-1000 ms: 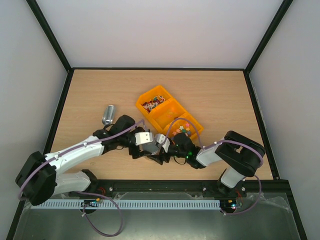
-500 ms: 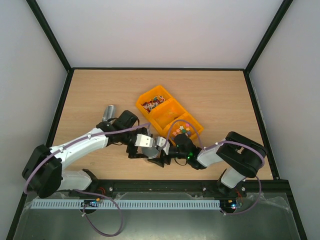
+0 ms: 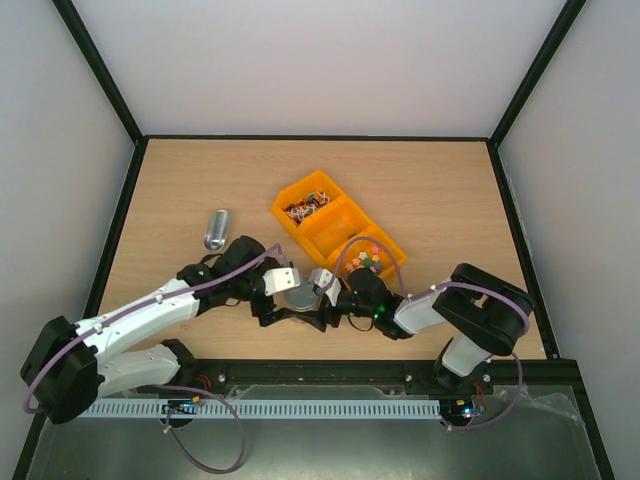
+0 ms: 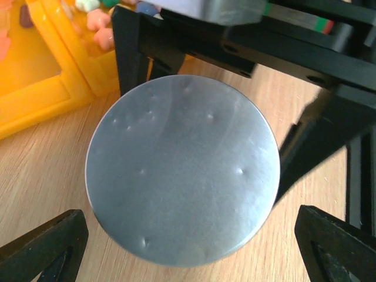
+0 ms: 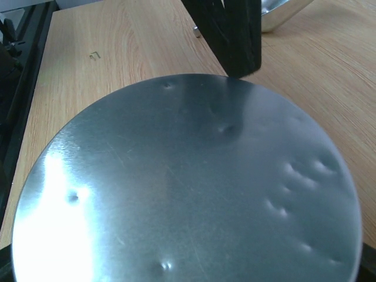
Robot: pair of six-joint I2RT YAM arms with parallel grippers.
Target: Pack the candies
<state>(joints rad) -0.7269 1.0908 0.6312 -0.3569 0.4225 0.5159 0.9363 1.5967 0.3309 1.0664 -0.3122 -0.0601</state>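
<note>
1. The right gripper is clamped on a round metal lid, a black finger on each side
2. The left gripper is spread wide, its tips in the bottom corners of the left wrist view, not touching the lid
3. The candies sit in the upper left box of the orange tray, above the lid
4. A silver scoop lies left of the tray

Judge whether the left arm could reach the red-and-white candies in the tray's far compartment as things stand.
Probably yes. The candies lie uncovered in the open-topped orange tray, nothing above them. The left gripper stands open astride a metal disc, so looks free to lift away.
</note>
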